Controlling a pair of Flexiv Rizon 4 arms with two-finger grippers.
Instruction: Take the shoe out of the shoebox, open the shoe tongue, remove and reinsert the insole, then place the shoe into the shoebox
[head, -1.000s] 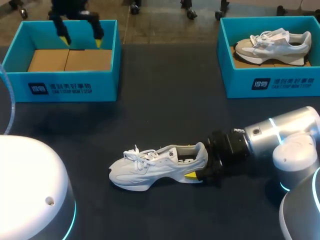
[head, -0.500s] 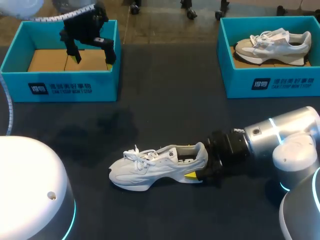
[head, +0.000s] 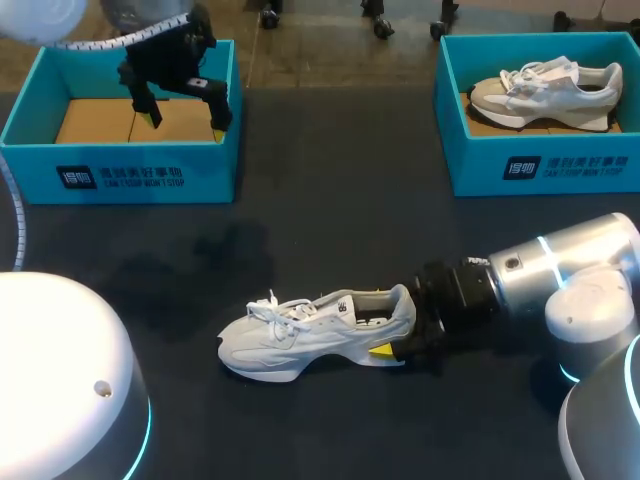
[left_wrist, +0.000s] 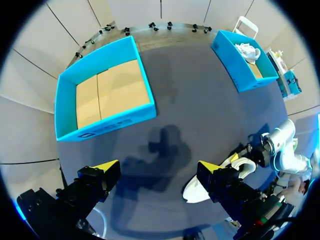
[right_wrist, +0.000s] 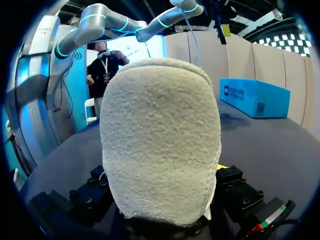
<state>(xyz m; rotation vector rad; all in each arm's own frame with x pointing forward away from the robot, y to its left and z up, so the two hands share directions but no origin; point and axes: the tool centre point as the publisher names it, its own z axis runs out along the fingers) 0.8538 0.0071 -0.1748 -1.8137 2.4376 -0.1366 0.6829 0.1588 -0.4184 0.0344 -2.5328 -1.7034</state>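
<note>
Shoe upright on desk at lower centre of frame, heel gripped by right claw from the right. Left claw released, fingers spread, above blue shoebox at upper left.

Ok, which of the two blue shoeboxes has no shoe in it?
The left shoebox, by the left gripper, shows only bare cardboard; the right shoebox holds a shoe.
</note>
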